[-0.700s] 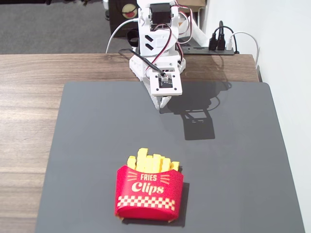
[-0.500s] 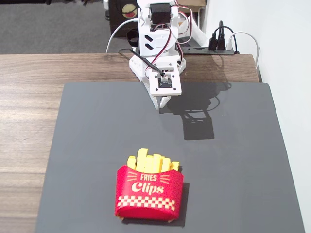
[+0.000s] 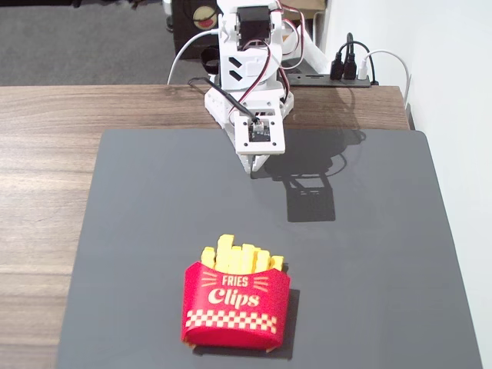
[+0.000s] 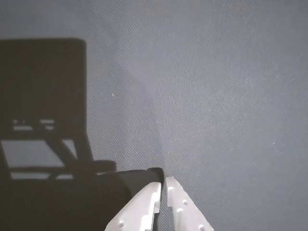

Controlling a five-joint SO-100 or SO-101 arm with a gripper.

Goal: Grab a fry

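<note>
1. The white arm [image 3: 247, 69] stands at the 12 o'clock edge of the fixed view, its base on the wooden table [image 3: 46, 184] just past the far rim of a dark grey mat [image 3: 369, 277].
2. The gripper [image 3: 257, 164] points down over the mat's far end, close to the arm's base. In the wrist view it [image 4: 163, 185] enters from 6 o'clock as two white fingertips [image 4: 180, 202] drawn almost together — only a thin slit between them, nothing held.
3. A sharp dark shadow of the arm [image 3: 311, 188] falls on the mat toward 3 o'clock from the gripper; the wrist view shows the same shadow at 9 o'clock.
4. A red carton [image 3: 235, 307] lettered "Fries Clips", with a white checker band, sits on the mat toward 6 o'clock in the fixed view — well apart from the gripper.
5. Yellow fries poke out of the carton's top in a cluster. The tallest fry [image 3: 224, 251] is at the left of the bunch.
6. A black power strip [image 3: 338, 77] with plugs lies behind the table at about 1 o'clock.
</note>
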